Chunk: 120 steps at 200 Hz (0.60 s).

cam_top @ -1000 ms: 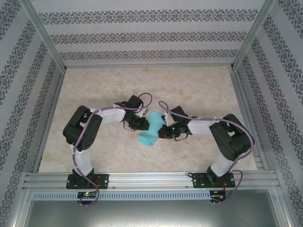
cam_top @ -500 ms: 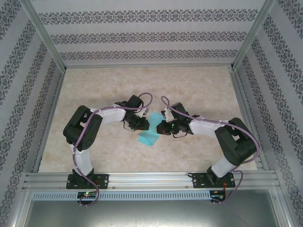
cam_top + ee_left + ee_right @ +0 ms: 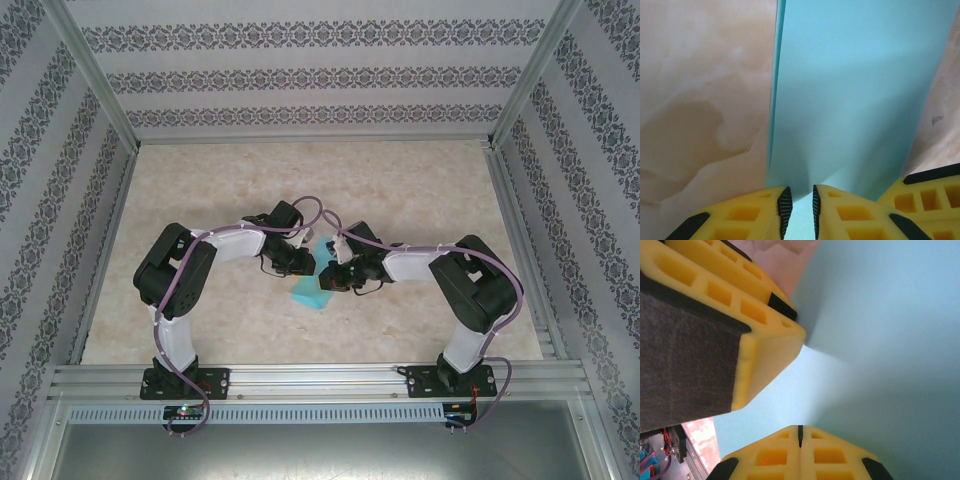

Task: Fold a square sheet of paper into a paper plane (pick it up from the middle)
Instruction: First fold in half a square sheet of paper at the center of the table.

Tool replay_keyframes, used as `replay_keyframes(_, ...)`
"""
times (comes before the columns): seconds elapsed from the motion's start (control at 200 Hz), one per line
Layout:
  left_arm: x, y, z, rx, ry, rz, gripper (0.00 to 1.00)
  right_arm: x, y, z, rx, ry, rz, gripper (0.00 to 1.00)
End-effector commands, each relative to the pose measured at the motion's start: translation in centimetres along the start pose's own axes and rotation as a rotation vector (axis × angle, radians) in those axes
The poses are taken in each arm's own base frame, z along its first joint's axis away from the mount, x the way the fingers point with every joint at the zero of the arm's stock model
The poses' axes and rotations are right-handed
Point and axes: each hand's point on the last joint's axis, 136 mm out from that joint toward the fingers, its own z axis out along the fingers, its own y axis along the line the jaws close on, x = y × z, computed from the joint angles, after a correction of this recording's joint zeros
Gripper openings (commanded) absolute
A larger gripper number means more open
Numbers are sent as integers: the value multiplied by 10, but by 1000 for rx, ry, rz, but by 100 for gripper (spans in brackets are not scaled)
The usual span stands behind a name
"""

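The turquoise-blue sheet of paper (image 3: 313, 291) lies partly folded on the table between both grippers. In the left wrist view one part of the sheet (image 3: 850, 90) rises as a long flap away from the jaws. My left gripper (image 3: 303, 258) sits at its left edge; its jaws (image 3: 799, 205) stand a narrow gap apart with paper under them. My right gripper (image 3: 328, 277) is over the sheet from the right, its jaws (image 3: 800, 432) shut with nothing between, tips against the paper (image 3: 880, 315). The left gripper's fingers (image 3: 765, 340) show just beside it. No yellow side shows.
The marbled beige table (image 3: 400, 190) stretches open behind and to both sides. Patterned walls and aluminium posts (image 3: 95, 90) enclose it. A metal rail (image 3: 320, 380) with the arm bases runs along the near edge.
My right gripper has moved left over the sheet until it almost meets the left gripper. Less of the paper shows from above. The left arm has stayed put.
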Motion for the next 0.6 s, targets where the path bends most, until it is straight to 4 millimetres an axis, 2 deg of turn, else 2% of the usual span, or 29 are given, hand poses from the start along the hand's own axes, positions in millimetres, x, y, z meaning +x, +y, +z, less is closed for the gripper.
replay_keyframes(0.0,57,58,21,-224,188,-67,27,22,-9,5,13,77,-10,3)
replay_keyframes(0.235,57,59,20,-232,192,-64,27,42,-17,3,21,117,0,3)
replay_keyframes(0.595,57,61,20,-237,198,-63,26,73,-28,-11,55,155,14,3)
